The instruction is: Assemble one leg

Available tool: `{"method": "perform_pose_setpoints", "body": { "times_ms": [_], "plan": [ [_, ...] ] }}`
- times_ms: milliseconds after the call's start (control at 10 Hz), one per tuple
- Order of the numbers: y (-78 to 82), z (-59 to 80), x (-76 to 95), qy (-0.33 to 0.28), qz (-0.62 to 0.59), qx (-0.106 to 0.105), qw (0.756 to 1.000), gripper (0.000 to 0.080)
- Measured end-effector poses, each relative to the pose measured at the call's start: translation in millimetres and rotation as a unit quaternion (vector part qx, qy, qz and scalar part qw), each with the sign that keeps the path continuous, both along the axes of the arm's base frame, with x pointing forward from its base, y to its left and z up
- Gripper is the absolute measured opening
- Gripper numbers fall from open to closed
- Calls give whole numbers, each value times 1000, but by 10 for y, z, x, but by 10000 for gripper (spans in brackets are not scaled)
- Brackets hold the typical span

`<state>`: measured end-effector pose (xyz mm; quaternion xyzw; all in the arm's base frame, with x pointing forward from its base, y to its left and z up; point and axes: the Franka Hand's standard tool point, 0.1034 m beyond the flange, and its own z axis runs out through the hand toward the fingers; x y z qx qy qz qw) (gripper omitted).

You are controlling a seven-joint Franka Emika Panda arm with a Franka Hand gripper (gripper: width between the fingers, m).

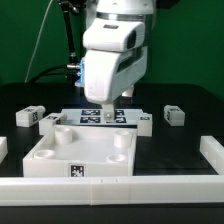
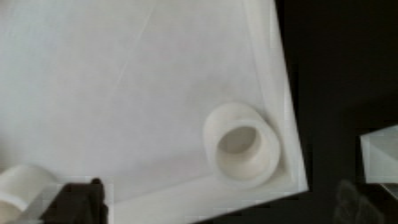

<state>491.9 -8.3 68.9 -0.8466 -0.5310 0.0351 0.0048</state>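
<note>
My gripper [image 1: 105, 110] hangs over the far edge of the big white tray-like part [image 1: 80, 150], its fingers low and close to the part. In the wrist view the gripper [image 2: 214, 205] is open and empty, with two dark fingers [image 2: 80, 200] showing. Below it lies the part's flat white face [image 2: 125, 90] with a round corner socket [image 2: 244, 143]. One leg [image 1: 28, 115], a small white block with a marker tag, lies at the exterior view's left. Another leg [image 1: 174, 114] lies at its right. A white block edge [image 2: 379, 160] shows beside the part in the wrist view.
The marker board [image 1: 92, 115] lies behind the tray-like part, partly hidden by the gripper. Two more small white blocks [image 1: 146, 122] [image 1: 50, 120] sit near the part's far corners. White rails [image 1: 110, 185] [image 1: 212, 150] border the black table at the front and sides.
</note>
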Motion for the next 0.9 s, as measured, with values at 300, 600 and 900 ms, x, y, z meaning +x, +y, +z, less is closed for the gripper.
{"method": "perform_pose_setpoints", "body": {
  "times_ms": [300,600,900],
  "plan": [
    [-4,-9,11,-8,22,0,1000,650],
    [-123,-221,-169,-38,85,5,996,650],
    [-120,-404,-261,-41,82,9,996,650]
  ]
}}
